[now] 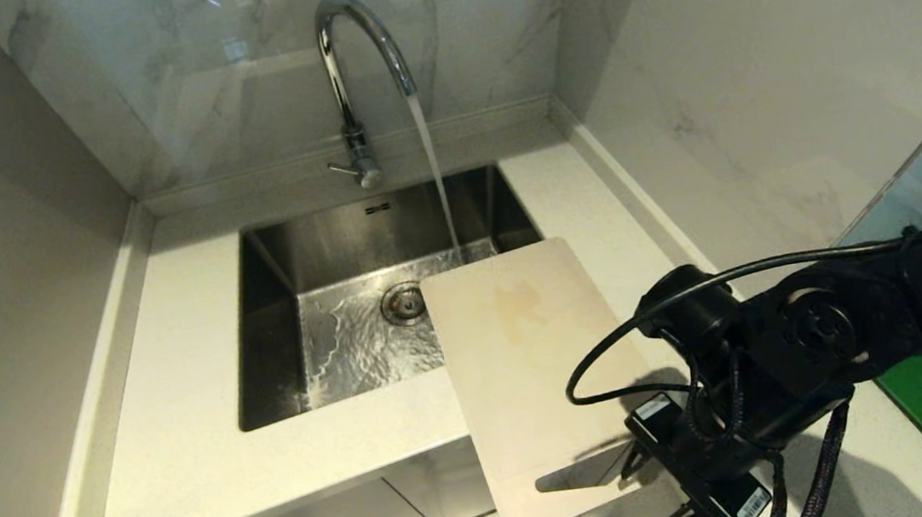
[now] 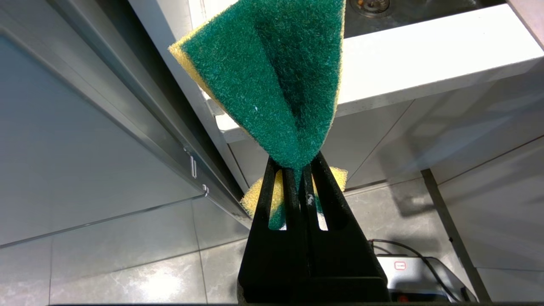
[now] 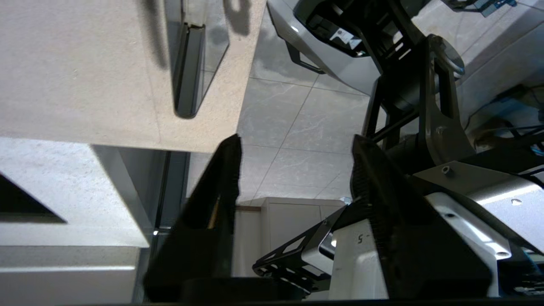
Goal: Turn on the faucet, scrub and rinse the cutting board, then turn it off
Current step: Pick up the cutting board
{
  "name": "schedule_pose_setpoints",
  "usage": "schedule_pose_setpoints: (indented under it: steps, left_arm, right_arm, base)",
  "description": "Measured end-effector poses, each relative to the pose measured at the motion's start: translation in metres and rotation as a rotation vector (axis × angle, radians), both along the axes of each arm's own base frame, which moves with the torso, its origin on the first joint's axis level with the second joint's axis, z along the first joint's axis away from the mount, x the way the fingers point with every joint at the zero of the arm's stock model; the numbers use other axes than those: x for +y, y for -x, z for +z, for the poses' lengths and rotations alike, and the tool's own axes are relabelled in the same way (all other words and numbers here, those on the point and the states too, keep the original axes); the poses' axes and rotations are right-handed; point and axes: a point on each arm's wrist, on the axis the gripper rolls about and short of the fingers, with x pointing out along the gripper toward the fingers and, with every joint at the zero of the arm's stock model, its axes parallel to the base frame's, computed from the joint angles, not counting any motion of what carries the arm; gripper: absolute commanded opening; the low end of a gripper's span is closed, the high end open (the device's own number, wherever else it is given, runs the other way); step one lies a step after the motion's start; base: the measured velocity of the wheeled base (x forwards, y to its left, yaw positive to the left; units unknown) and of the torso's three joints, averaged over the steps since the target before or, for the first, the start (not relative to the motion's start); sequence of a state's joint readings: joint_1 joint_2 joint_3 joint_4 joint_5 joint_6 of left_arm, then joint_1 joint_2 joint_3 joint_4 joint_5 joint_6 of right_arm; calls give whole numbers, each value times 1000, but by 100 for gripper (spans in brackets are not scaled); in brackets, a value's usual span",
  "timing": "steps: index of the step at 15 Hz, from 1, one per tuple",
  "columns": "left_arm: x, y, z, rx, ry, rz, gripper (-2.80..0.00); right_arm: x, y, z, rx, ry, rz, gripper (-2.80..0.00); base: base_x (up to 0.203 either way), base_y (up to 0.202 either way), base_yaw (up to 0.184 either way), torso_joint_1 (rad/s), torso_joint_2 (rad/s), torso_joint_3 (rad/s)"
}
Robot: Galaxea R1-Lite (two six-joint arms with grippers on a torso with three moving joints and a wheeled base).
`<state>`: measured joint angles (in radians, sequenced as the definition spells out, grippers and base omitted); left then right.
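The tall chrome gooseneck faucet (image 1: 351, 73) stands at the back edge of the white stone table (image 1: 189, 441), behind the square stainless steel sink (image 1: 324, 256), and a stream of water (image 1: 433, 176) runs from its spout into the basin. The large flat cream-white plastic cutting board (image 1: 524, 372), marked with a faint yellowish stain, lies tilted across the sink's front right corner; its far end reaches over the basin and its slotted handle end juts out past the table's front edge. The right end effector (image 3: 293, 170) sits just beside that handle end, its fingers spread apart around nothing, clear of the board. The left end effector (image 2: 297, 170) hangs above and out past the table's front edge, clamped tight on a folded green-and-yellow scrubbing sponge (image 2: 272, 80).
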<state>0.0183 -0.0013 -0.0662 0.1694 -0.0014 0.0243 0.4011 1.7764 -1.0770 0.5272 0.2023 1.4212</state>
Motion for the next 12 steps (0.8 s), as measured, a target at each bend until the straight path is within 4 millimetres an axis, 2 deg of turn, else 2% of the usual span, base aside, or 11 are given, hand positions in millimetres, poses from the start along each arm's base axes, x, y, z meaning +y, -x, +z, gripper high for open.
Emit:
schedule_pose_setpoints:
  steps: [6, 12]
  left_arm:
    - [0, 0, 0, 0, 0, 0, -280]
    - [0, 0, 0, 0, 0, 0, -280]
  right_arm:
    - [5, -15, -30, 51, 82, -18, 0]
    - [8, -24, -41, 44, 96, -24, 0]
  base:
    - [0, 0, 0, 0, 0, 0]
    - [0, 0, 0, 0, 0, 0]
